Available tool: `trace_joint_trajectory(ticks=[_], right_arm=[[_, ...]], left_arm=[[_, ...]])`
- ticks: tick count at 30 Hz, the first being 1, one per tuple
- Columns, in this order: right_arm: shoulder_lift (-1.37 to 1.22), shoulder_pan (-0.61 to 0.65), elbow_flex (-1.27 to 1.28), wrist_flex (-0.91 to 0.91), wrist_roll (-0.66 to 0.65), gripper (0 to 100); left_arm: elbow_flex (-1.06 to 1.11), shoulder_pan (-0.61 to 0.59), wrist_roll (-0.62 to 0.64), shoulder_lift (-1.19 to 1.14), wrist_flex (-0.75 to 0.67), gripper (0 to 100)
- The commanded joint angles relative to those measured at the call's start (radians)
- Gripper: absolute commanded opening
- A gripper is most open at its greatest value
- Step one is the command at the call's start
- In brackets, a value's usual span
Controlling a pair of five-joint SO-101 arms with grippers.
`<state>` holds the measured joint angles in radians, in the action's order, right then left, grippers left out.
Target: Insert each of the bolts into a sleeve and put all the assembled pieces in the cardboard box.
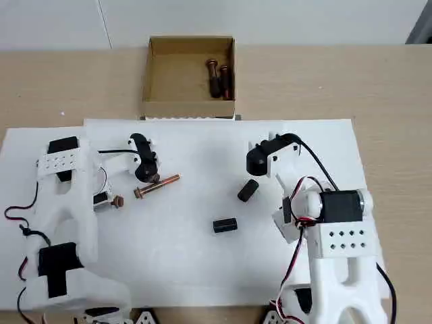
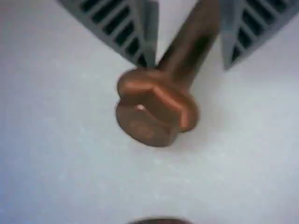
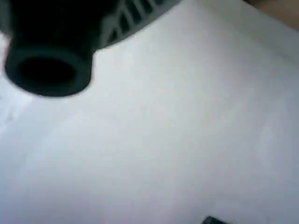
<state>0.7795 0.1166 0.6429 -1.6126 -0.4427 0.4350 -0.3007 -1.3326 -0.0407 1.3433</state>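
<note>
Copper hex-headed metal bolt (image 2: 156, 109) lies on the white sheet (image 1: 202, 270), shank between the fingers of the left gripper (image 1: 147, 169); cannot tell whether clamped. Right gripper (image 1: 260, 158) closed on a black cylindrical sleeve (image 3: 46, 70). Second sleeve (image 1: 248, 190) just beside it, third sleeve (image 1: 225, 225) nearer mid-sheet. Brown cardboard box (image 1: 155, 74) beyond the sheet holds assembled pieces (image 1: 219, 77)

A white sheet (image 1: 202, 263) covers the near part of the wooden tabletop (image 1: 378, 81), leaving bare wood along the far and right edges. A dark object (image 1: 422, 27) sits beyond the far right corner.
</note>
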Motion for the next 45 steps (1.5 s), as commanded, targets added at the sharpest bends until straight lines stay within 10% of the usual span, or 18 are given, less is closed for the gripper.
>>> trace_joint_trajectory(ticks=[1, 25, 31, 39, 45], right_arm=[[0.013, 0.002, -0.006, 0.018, 0.005, 0.2], [0.022, 0.061, -0.057, -0.008, 0.009, 0.2], [0.022, 0.056, -0.12, -0.07, 0.011, 0.2], [0.12, 0.053, -0.172, -0.099, 0.054, 0.2], [0.325, 0.048, -0.126, -0.091, 0.066, 0.3]], left_arm=[[-0.035, 0.008, -0.138, -0.012, -0.041, 9], [-0.035, 0.117, -0.114, 0.157, 0.083, 1], [-0.028, 0.19, 0.057, 0.362, 0.132, 1], [-0.035, 0.328, 0.58, 0.506, 0.13, 1], [0.033, 0.377, 0.658, 0.631, 0.132, 1]])
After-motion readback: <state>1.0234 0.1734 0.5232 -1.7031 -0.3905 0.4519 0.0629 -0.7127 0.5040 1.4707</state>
